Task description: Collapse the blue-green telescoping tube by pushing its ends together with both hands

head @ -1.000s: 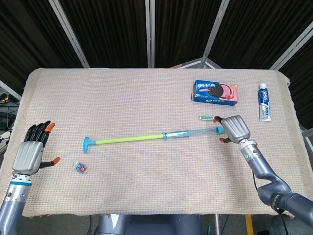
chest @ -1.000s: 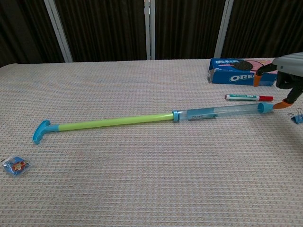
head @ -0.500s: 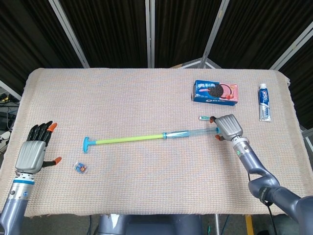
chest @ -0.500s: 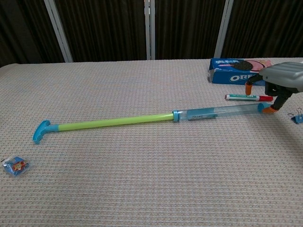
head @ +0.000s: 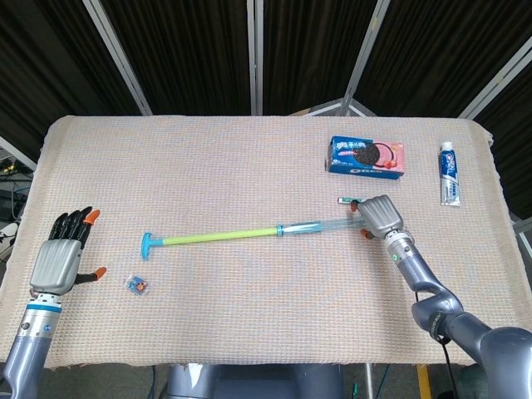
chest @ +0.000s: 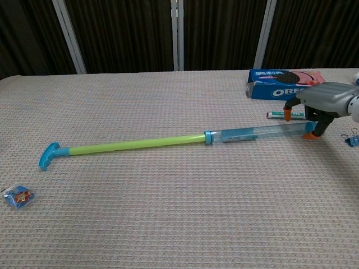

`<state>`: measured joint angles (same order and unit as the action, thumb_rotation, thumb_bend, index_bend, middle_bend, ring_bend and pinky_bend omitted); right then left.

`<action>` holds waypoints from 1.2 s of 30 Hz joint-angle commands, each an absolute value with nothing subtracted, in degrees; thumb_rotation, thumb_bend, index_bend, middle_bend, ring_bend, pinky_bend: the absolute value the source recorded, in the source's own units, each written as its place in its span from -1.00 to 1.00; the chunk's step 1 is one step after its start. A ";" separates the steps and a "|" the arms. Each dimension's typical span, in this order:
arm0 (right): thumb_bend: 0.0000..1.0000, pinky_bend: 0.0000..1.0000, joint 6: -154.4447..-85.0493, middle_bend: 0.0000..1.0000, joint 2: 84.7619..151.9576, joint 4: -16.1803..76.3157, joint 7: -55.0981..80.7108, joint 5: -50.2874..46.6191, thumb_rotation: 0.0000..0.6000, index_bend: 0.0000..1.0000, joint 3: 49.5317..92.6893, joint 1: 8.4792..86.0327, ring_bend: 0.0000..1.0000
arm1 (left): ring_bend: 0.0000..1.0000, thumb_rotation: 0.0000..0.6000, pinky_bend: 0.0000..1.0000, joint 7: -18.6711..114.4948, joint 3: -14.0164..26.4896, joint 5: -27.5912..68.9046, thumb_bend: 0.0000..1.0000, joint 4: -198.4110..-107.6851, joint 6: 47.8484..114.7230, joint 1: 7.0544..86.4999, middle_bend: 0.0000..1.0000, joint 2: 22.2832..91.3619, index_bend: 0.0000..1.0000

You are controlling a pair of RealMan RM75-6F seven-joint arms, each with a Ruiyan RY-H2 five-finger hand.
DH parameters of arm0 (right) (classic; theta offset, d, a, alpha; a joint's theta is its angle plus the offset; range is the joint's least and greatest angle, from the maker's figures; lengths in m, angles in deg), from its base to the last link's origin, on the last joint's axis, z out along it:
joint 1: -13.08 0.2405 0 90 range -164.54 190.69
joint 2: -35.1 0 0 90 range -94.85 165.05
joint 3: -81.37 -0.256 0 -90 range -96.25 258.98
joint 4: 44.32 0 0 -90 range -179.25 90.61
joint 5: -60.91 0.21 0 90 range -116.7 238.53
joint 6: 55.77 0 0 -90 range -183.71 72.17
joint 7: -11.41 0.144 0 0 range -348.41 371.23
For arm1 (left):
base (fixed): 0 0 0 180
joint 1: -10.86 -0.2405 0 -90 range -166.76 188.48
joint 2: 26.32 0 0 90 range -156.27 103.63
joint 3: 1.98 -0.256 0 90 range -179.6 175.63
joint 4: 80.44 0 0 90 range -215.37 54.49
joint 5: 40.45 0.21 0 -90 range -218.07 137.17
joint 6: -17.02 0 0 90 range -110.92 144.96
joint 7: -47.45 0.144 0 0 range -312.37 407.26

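The telescoping tube lies extended across the table, with a cyan T-shaped cap (head: pixel 146 244) (chest: pixel 47 155) at its left end. A green rod (head: pixel 220 237) (chest: pixel 134 144) runs into a clear blue sleeve (head: pixel 320 225) (chest: pixel 258 133). My right hand (head: pixel 379 218) (chest: pixel 325 100) sits over the sleeve's right end, orange fingertips (chest: pixel 287 116) spread on either side of it with a gap wider than the tube. My left hand (head: pixel 58 259) hovers near the table's left edge with its fingers spread, well left of the cap and holding nothing. The chest view does not show it.
An Oreo box (head: pixel 366 155) (chest: pixel 280 84) and a toothpaste tube (head: pixel 449 173) lie at the back right. A marker (head: pixel 349 200) (chest: pixel 277 115) lies just behind the sleeve's end. A blue binder clip (chest: pixel 352 138) sits at the right edge. A small blue packet (head: pixel 138 285) (chest: pixel 18 196) lies near the cap.
My right hand has come down to the table, shifting slightly left, and now covers the sleeve's right end. The tube's length looks the same. My left hand has barely shifted.
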<state>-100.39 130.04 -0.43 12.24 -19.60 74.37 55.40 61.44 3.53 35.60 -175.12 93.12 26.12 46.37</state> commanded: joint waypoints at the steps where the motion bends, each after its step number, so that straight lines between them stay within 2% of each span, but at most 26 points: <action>1: -0.56 1.00 -100.13 1.00 130.20 -0.77 12.35 -19.39 1.00 -0.10 74.40 55.48 0.99 | -1.00 1.00 -1.00 61.46 3.52 35.49 -1.00 -175.02 93.00 26.17 -1.00 46.45 -1.00; 8: -0.28 1.00 -100.28 1.00 129.78 -0.66 13.83 -19.21 1.00 0.22 74.67 55.19 0.99 | -1.00 1.00 -1.00 61.77 3.48 35.19 -1.00 -174.70 92.57 26.37 -1.00 46.78 -1.00; 11: -0.23 1.00 -100.36 1.00 129.23 0.18 14.50 -19.16 1.00 0.33 74.79 54.96 0.99 | -1.00 1.00 -1.00 62.08 3.30 35.18 -1.00 -174.67 92.11 26.58 -1.00 46.96 -1.00; 15: -0.22 1.00 -100.84 1.00 127.65 2.54 14.55 -19.01 1.00 0.37 74.95 54.49 0.99 | -0.99 1.00 -0.98 62.99 3.24 34.77 -1.00 -174.33 90.08 27.73 -0.98 47.45 -1.00; 16: -0.22 1.00 -100.82 1.00 127.26 3.24 14.44 -18.84 1.00 0.39 74.95 54.35 0.99 | -0.89 1.00 -0.87 63.30 3.42 34.62 -1.00 -174.09 89.46 28.23 -0.86 47.67 -1.00; 18: -0.22 1.00 -100.79 1.00 126.20 5.14 13.92 -18.35 1.00 0.40 74.93 54.00 0.99 | -0.36 1.00 -0.33 64.26 4.27 34.14 -1.00 -173.15 87.88 29.81 -0.30 48.51 -1.00; 20: -0.22 1.00 -100.70 1.00 125.21 7.14 13.26 -17.72 1.00 0.42 74.86 53.63 1.00 | 0.06 1.00 0.11 64.77 5.11 33.22 -1.00 -172.59 85.76 31.49 0.10 49.32 -0.98; 21: -0.22 1.00 -100.72 1.00 124.52 8.60 12.69 -17.19 1.00 0.42 74.74 53.36 1.00 | 0.19 1.00 0.27 64.95 5.75 32.84 -1.00 -172.10 84.31 32.79 0.23 49.93 -0.92; 23: -0.21 1.00 -100.84 1.00 123.61 10.63 11.85 -16.41 1.00 0.43 74.59 52.91 1.00 | 0.36 1.00 0.44 65.22 6.51 32.70 -1.00 -171.15 82.59 34.57 0.40 51.01 -0.79; 26: -0.20 1.00 -100.79 1.00 121.78 14.67 9.81 -14.60 1.00 0.43 74.52 51.89 1.00 | 0.50 1.00 0.66 66.12 7.73 31.82 -0.97 -169.42 78.86 37.97 0.55 53.14 -0.59; 29: -0.20 1.00 -100.60 1.00 120.23 18.05 7.27 -12.81 1.00 0.43 74.50 51.21 1.00 | 0.55 1.00 0.81 66.41 8.41 30.48 -0.76 -168.06 76.47 39.95 0.59 54.69 -0.47; 33: -0.18 1.00 -100.69 1.00 118.30 22.21 4.23 -10.73 1.00 0.43 74.50 50.55 1.00 | 0.57 1.00 0.90 66.74 9.08 28.01 -0.49 -166.22 72.71 42.60 0.61 56.60 -0.32; 36: -0.18 1.00 -100.89 1.00 117.29 24.76 2.38 -8.82 1.00 0.43 74.15 50.28 1.00 | 0.57 1.00 0.90 68.08 8.96 25.31 -0.46 -164.97 69.80 44.40 0.61 57.56 -0.28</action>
